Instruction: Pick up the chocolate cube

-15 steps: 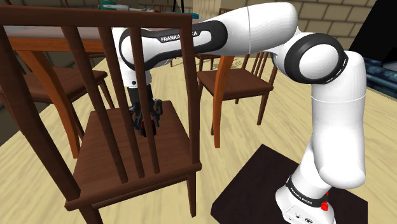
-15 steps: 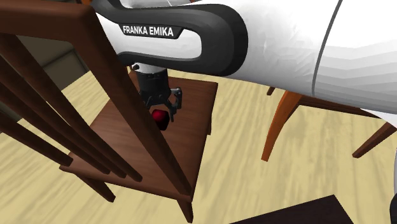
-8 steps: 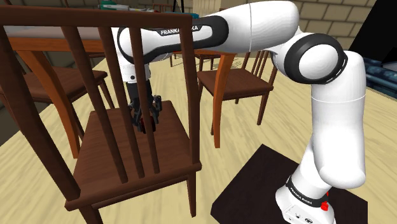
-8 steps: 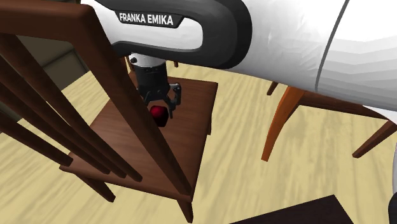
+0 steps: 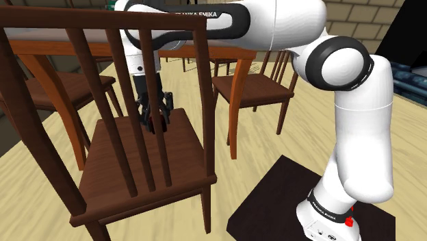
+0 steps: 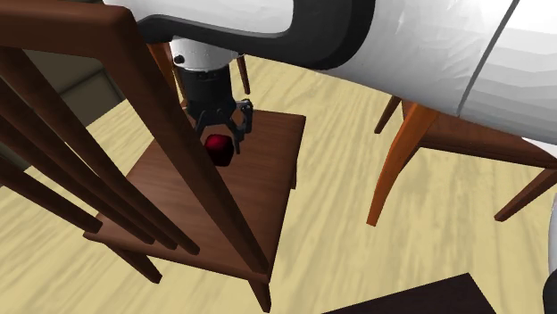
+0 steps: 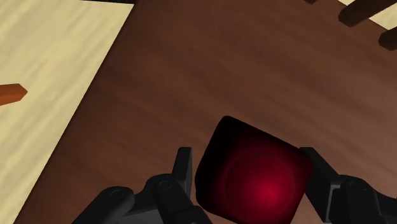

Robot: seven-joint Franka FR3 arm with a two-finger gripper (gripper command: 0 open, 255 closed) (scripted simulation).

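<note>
You see the gripper sitting higher than it did half a second ago: in the shoulder view the arm has lifted, and the hand has drawn up from the dark wooden chair seat. The cube has gone up with it. In the second exterior view it is a dark red block with rounded corners, hanging under the hand over the seat's far part. A second ago it was lower against the wood.

In the wrist view the two black fingers press on opposite faces of the cube, closed to its width, with the seat well behind it and pale floor beyond the seat's edge.

Some of this is hard for you to read. In the shoulder view the chair's back slats cross in front of the hand, so the cube hardly shows there. In the second exterior view a slat covers one side of the gripper. The wrist view's frame edge cuts off the cube's near end
</note>
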